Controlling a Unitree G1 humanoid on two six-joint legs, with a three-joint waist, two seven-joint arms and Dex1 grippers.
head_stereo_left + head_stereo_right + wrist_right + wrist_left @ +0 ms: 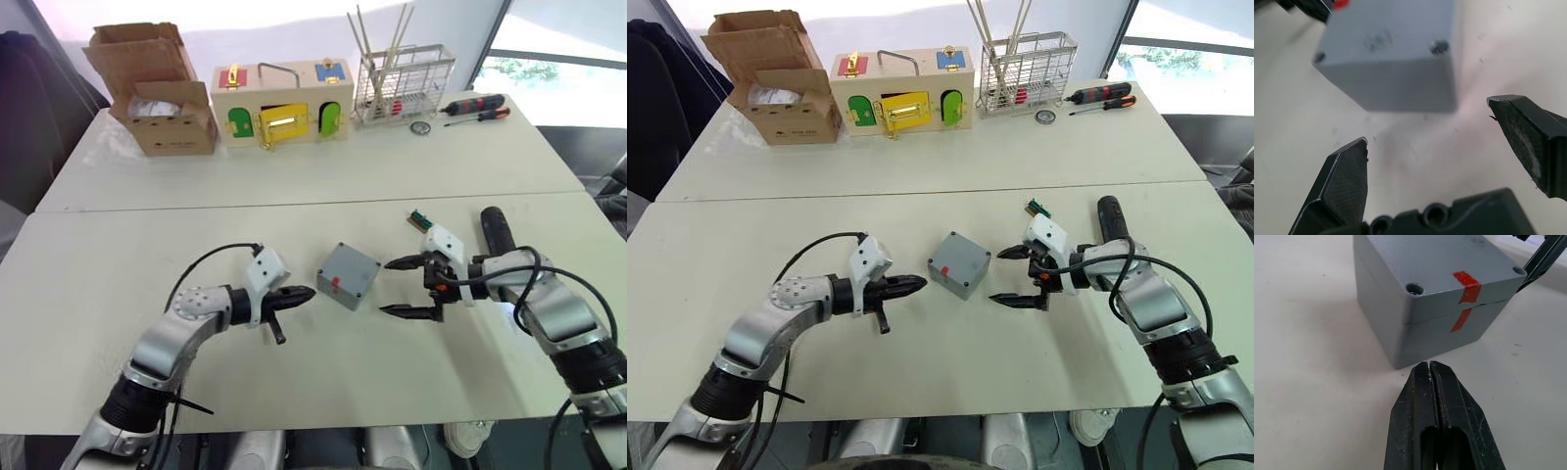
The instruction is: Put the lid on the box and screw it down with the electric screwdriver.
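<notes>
We see the box point(347, 275) sitting near the middle of the front table point(118, 284), with the lid point(1449, 264) already seated on it — a seam runs round the sides just under the top, and a strip of red tape point(1465, 297) crosses that seam on one face. Screw holes show at the lid's corners (whether any hold screws we cannot tell).

At the box's 9 o'clock, the left gripper point(306, 292) points at it with its two black fingers pressed together on nothing, the tips just short of the grey wall and not touching. At 3 o'clock the right gripper point(400, 287) faces the box with its fingers spread wide and empty, a clear gap of table between them and the box.

The electric screwdriver point(497, 233) lies on the table just beyond the right forearm, at about 2 o'clock from the box.

Farther out, along the back table at 12 o'clock, stand a wooden latch box point(281, 102) with coloured doors, a cardboard carton point(157, 90) at 11 o'clock, and a wire basket point(405, 86) — beside it two red-and-black hand screwdrivers point(477, 108) at 1 o'clock.
</notes>
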